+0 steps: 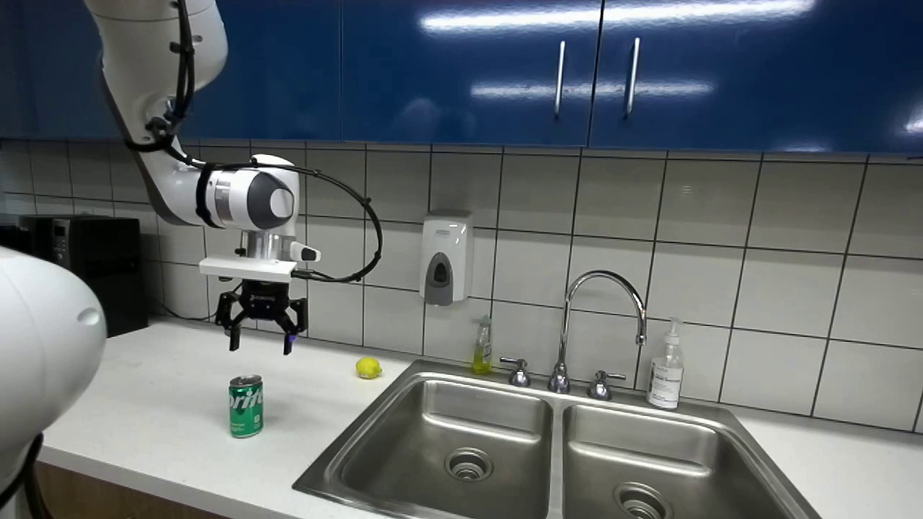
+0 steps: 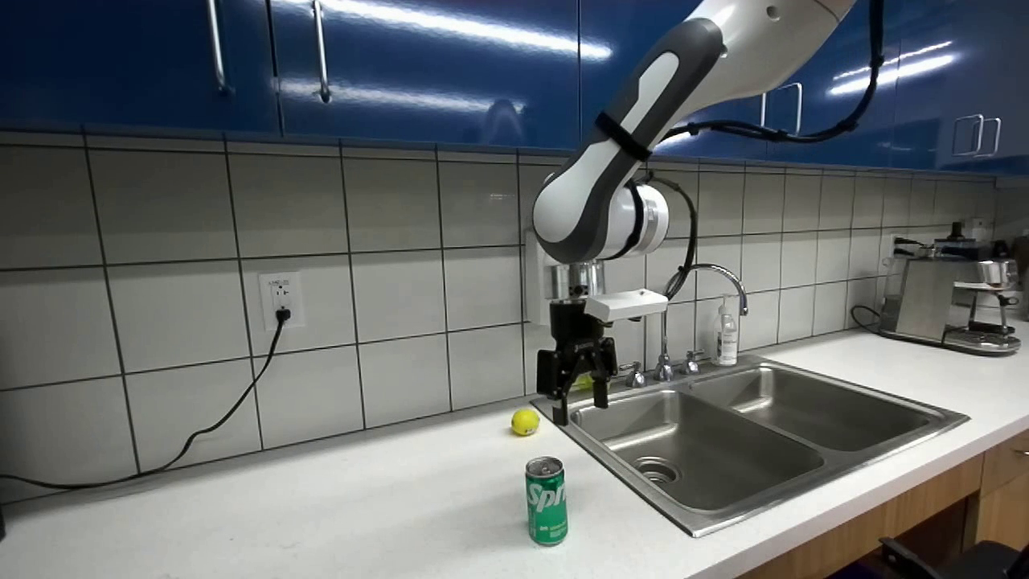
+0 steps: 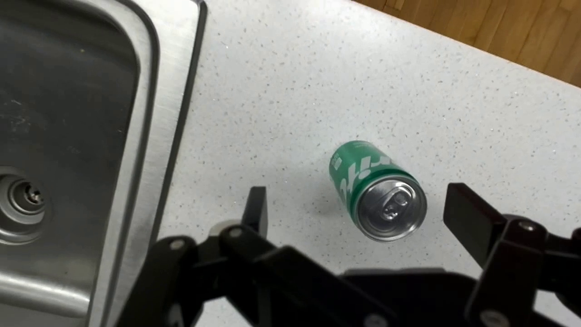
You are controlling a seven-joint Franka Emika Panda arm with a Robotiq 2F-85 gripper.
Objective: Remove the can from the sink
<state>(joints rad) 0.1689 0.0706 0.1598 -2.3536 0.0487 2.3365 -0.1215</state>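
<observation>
The green can with a silvery top stands upright on the white counter, outside the sink and beside its rim. It also shows in both exterior views and in the wrist view. The stainless double-basin sink shows in both exterior views, and its rim edge is at the left of the wrist view. My gripper hangs above the counter, higher than the can, fingers pointing down. It is open and empty. In the wrist view the can's top lies between the spread fingertips, not touched.
A lemon lies on the counter near the sink's back corner. A yellow-green soap bottle, the faucet and a pump bottle stand behind the basins. The tiled wall and blue cabinets bound the back. The counter's front edge is near the can.
</observation>
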